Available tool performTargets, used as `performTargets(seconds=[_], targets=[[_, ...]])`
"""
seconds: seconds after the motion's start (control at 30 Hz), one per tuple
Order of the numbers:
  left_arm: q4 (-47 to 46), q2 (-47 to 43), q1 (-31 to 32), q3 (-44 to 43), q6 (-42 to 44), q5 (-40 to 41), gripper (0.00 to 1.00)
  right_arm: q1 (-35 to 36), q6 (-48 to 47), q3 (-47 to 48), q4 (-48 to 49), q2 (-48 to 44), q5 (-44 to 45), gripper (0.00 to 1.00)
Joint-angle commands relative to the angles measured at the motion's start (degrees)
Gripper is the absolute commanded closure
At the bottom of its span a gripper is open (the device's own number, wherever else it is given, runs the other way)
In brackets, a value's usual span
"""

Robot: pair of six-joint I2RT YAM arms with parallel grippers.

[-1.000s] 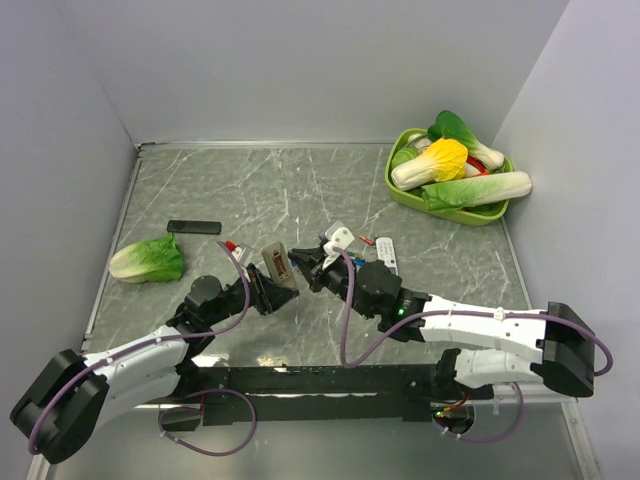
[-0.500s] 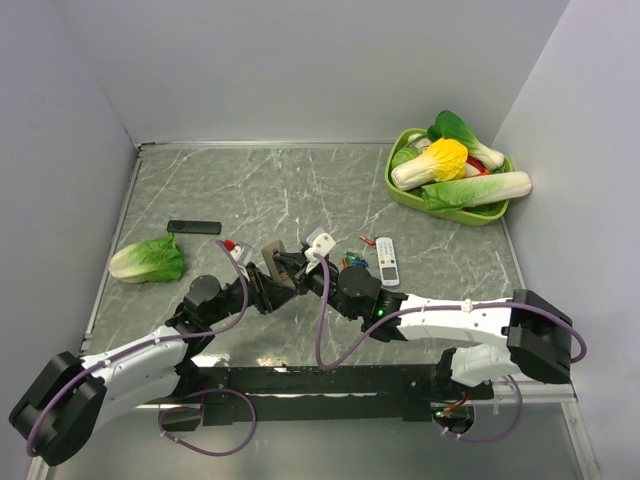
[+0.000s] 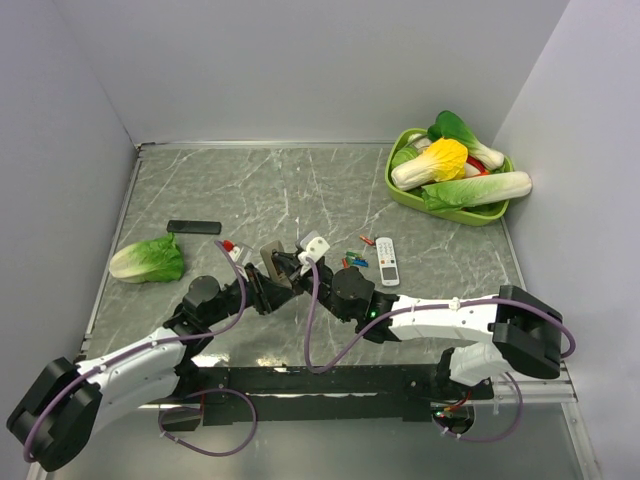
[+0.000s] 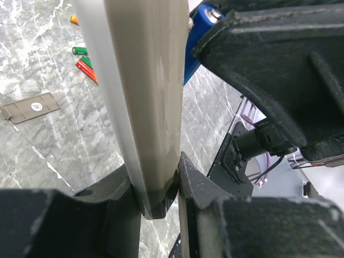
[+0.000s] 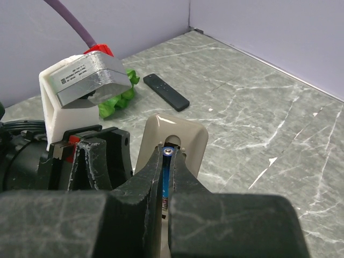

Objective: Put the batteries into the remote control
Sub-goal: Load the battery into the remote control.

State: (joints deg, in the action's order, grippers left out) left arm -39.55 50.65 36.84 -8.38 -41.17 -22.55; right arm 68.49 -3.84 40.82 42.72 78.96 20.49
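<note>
Grey marbled desk (image 3: 300,190), seen from above, with my two arms reaching in from its near edge. At the far right corner stands a green basket (image 3: 397,188) heaped with toy vegetables; a loose lettuce (image 3: 147,260) lies near the left edge.

At centre, my left jaws (image 4: 156,188) are closed on the lower end of the remote control (image 4: 145,80). They hold it raised off the desk and tilted, with its grey-beige back turned toward my right arm.

My right jaws (image 5: 166,166) are pinched almost together on a blue battery (image 5: 167,174), a slim cylinder with a metal tip. It sits against the arched recess at the upper end of the remote's back.

A wider white remote (image 3: 387,260) lies flat just right of the two wrists. A flat black bar (image 3: 193,227) lies beyond the lettuce. A thin grey cover plate (image 4: 29,107) rests on the desk beside the held remote.

The spare batteries (image 3: 355,258), in green, red and orange wraps, lie in a small cluster between the white remote and my right jaws.
</note>
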Motion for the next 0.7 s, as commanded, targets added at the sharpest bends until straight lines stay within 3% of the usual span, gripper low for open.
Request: performTargets(seconds=[0.0,0.5,0.67], targets=[[-1.5,-1.9,0.2,-2.3,1.4,0.1,0.99,0.5,-1.8,0.8,2.0,0.7,2.4,1.0],[2.0,-6.8,0.2,-2.5,3.5,2.6,0.99,1.4,2.7,1.7,-3.7,4.9,2.5,1.0],[2.4,-9.9,0.2,-2.3,4.0,4.3,0.99,1.4,5.7,1.0,-3.8,5.6,5.9,0.93]])
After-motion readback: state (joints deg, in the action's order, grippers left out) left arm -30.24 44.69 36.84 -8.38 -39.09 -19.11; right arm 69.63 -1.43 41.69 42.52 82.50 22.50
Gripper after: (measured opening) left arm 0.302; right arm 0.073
